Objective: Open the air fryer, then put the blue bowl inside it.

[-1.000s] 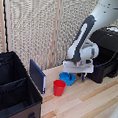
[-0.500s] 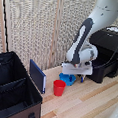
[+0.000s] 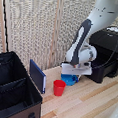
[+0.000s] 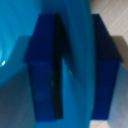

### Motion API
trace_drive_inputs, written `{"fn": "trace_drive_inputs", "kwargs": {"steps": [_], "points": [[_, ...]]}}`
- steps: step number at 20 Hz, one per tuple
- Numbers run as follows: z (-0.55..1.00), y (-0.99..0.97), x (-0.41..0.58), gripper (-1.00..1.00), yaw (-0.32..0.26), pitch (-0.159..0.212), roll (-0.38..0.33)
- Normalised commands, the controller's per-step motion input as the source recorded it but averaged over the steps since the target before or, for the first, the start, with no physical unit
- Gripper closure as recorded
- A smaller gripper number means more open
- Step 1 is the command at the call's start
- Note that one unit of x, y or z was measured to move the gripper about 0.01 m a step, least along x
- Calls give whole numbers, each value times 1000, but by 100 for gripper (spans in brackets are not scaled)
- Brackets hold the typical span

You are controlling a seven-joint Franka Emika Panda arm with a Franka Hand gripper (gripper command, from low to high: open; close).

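One white robot arm (image 3: 99,25) reaches down from the twelve o'clock edge of the exterior view, its gripper (image 3: 74,72) set low over one blue bowl (image 3: 70,79) on the wooden table (image 3: 92,104). In the wrist view, two blue-tipped fingers (image 4: 42,70) straddle the bowl's rim, one on each side of the blue wall with the jaws drawn in against it; whether they press firmly is unclear. One red cup (image 3: 58,87) stands just beside the bowl at its eight o'clock. One air fryer (image 3: 108,50) sits at the bowl's two o'clock, its drawer (image 3: 100,71) pulled out toward the bowl. One black fabric case (image 3: 13,92) fills the nine o'clock side.
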Motion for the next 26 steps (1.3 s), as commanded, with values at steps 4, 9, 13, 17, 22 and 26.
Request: {"fn": "trace_drive_inputs", "kwargs": {"steps": [4,9,13,17,22,26], "points": [[856,0,56,100,24,-38,106],[986,0,147,100,-13,-20,42],[758,-13,446,100,-87,-48,24],[482,-5,371,100,-177,-67,-46],[429,-14,311,100,-218,-69,-72],[581,-282,258,100,-195,-25,28]]}}
